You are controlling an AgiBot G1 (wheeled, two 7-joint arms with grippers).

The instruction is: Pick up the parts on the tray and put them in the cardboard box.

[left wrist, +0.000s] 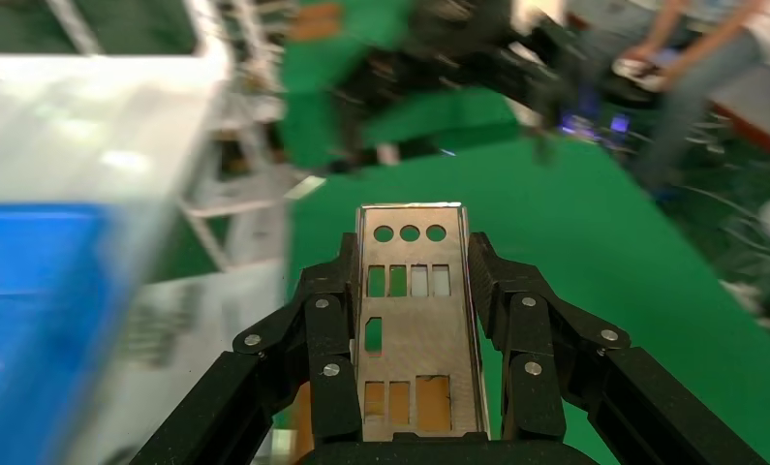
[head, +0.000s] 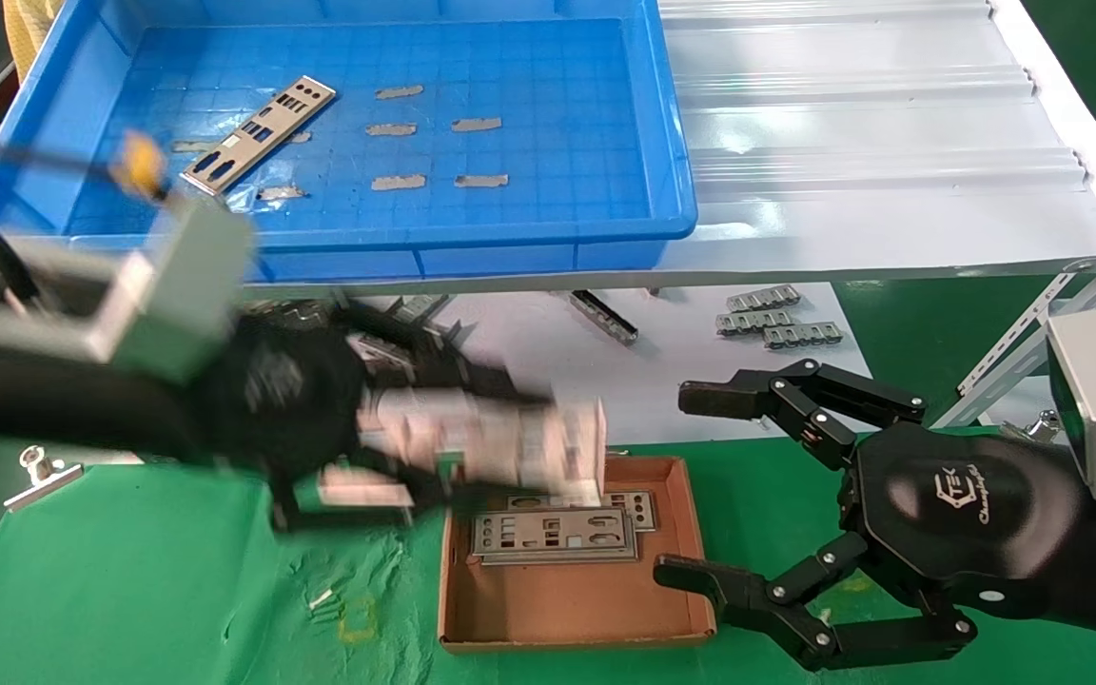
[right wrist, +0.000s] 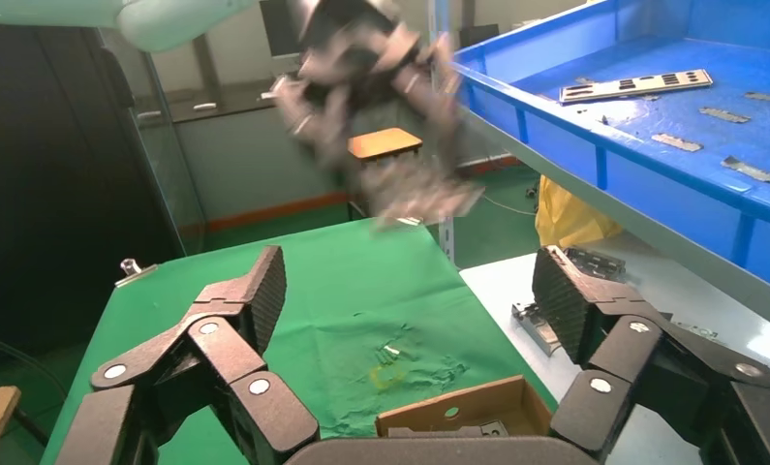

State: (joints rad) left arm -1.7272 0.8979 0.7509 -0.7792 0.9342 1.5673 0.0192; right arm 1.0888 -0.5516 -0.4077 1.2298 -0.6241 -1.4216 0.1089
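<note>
My left gripper (head: 472,447) is shut on a silver punched plate (left wrist: 415,320) and holds it, blurred by motion, just above the far left corner of the brown cardboard box (head: 586,609). Two plates (head: 556,531) lie stacked in the box. One more plate (head: 260,134) lies aslant at the left of the blue tray (head: 676,200). My right gripper (head: 729,495) is open and empty, hovering at the box's right side. In the right wrist view the box (right wrist: 458,412) shows between its fingers (right wrist: 261,293), and the left gripper (right wrist: 381,87) is a blur above.
Grey tape strips (head: 434,152) dot the tray floor. Folded grey brackets (head: 605,316) and ridged strips (head: 781,319) lie on the white surface below the tray. A white corrugated panel (head: 871,124) lies right of the tray. A metal clip (head: 39,473) sits on the green cloth.
</note>
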